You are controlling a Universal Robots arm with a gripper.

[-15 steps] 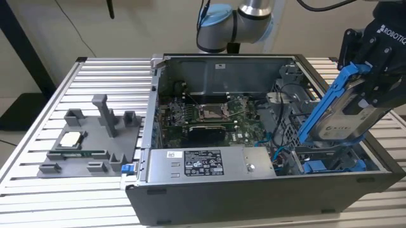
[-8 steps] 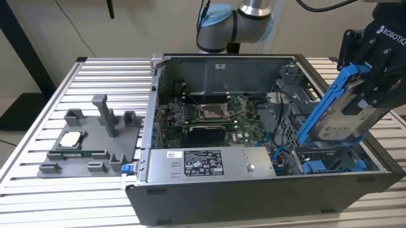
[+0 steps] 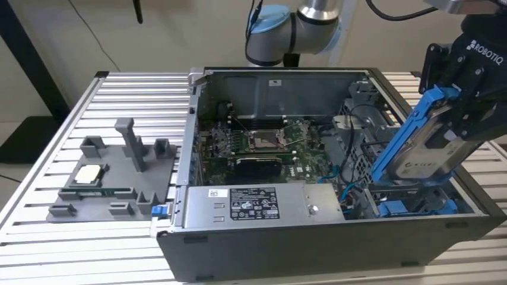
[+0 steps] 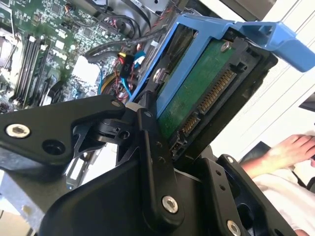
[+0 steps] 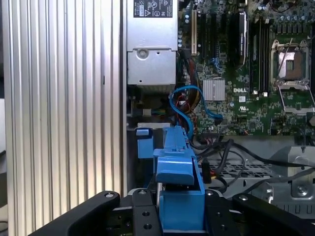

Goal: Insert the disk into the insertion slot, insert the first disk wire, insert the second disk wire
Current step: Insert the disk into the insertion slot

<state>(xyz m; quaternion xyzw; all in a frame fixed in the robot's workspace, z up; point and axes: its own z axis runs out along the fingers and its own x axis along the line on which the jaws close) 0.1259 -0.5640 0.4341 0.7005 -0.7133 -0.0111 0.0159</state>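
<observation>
The robot's hand [image 3: 458, 122] is clamped on the blue-framed disk [image 3: 420, 155], holding it steeply tilted just above the insertion slot [image 3: 408, 208] inside the open computer case [image 3: 317, 252]. Disk insertion is in hand. Seating it probably calls for levelling it to the slot.

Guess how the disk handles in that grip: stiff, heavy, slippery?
Likely stiff and dense: the disk looks metal-bodied. The gripper holds it near one end, tilted, so it may pivot. Its blue caddy looks smooth plastic, possibly slippery.
</observation>
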